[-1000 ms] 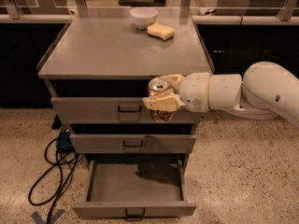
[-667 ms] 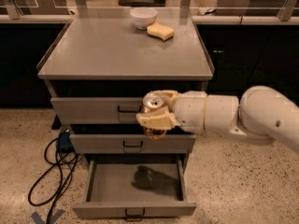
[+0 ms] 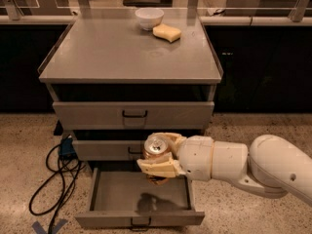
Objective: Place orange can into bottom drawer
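Note:
My gripper [image 3: 160, 159] comes in from the right on a white arm and is shut on the orange can [image 3: 156, 149], which stands upright with its silver pull-tab top showing. The can hangs above the open bottom drawer [image 3: 112, 193], over its right half, in front of the middle drawer. The can's shadow falls on the drawer's grey floor. The drawer is pulled out, with a small dark handle on its front.
The grey cabinet top [image 3: 122, 52] carries a white bowl [image 3: 149, 17] and a yellow sponge [image 3: 166, 32] at the back. The top drawer [image 3: 133, 114] is shut. Black cables [image 3: 56, 179] and a blue object lie on the floor to the left.
My gripper has moved down and left with the can, from level with the top drawer to just above the open bottom drawer.

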`<state>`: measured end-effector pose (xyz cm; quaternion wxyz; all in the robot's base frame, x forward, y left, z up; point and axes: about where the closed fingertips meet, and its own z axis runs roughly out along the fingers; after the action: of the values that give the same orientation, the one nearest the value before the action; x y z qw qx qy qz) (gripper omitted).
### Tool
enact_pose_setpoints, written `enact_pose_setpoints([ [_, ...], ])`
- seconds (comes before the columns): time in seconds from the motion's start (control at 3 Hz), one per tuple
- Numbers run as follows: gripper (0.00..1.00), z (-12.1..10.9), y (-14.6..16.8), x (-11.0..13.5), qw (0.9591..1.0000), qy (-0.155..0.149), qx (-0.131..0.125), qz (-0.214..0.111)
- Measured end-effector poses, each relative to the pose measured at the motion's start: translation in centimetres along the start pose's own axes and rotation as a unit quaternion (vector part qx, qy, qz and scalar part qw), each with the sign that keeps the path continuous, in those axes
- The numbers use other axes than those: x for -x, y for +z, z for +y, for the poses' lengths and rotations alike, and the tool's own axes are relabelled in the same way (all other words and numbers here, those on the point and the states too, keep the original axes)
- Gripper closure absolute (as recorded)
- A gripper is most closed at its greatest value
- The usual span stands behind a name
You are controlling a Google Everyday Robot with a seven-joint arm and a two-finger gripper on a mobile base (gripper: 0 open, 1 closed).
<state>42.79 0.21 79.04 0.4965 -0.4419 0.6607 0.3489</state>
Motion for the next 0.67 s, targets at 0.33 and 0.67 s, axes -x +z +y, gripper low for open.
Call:
enact_pose_setpoints([
  [0.33, 1.0, 0.3, 1.1, -0.7, 0.9995, 0.007, 0.009, -0.03],
  [0.67, 1.0, 2.8, 6.8, -3.1, 0.997, -0.009, 0.046, -0.062],
])
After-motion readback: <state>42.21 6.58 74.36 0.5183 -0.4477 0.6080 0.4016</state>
